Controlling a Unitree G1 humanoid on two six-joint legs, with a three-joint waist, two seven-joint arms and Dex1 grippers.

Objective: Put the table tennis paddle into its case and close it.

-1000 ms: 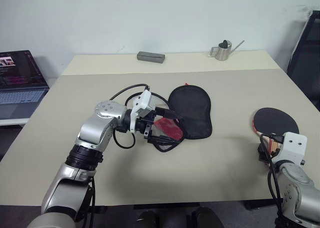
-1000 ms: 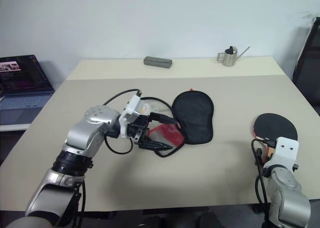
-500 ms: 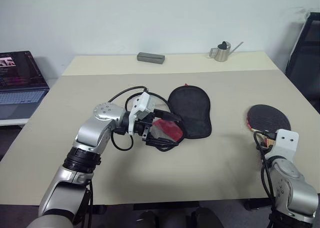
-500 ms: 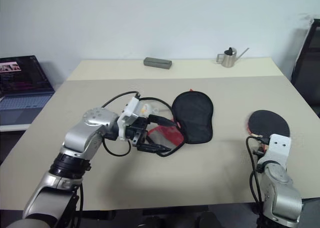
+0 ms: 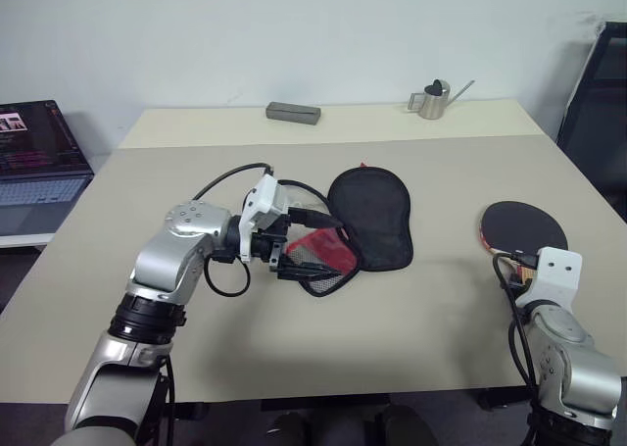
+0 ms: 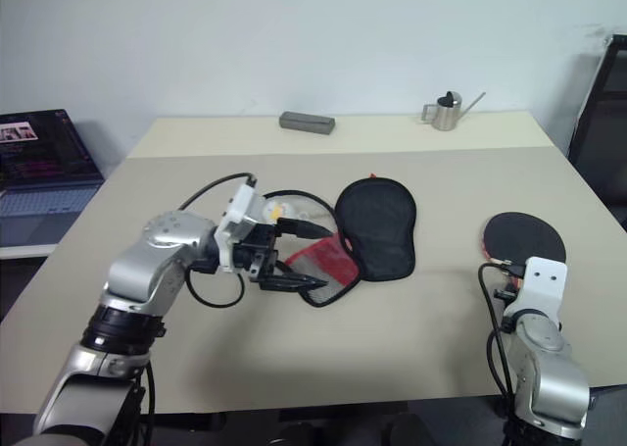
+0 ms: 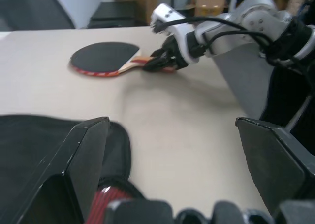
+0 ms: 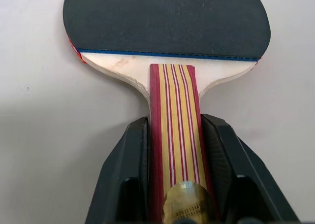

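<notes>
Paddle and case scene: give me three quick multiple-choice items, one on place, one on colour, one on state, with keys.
1. Where does the table tennis paddle lie?
A. inside the case
B. on the table, near the robot's right edge
C. beside the laptop

2. What colour is the paddle's face?
A. black
B. green
C. white

3. What is the right claw doing?
A. hanging open above the case
B. gripping the watering can
C. shut on the paddle's handle

Key: B, it lies apart from the case; A, the rubber shows black in the wrist view; C, both fingers press the striped handle.
</notes>
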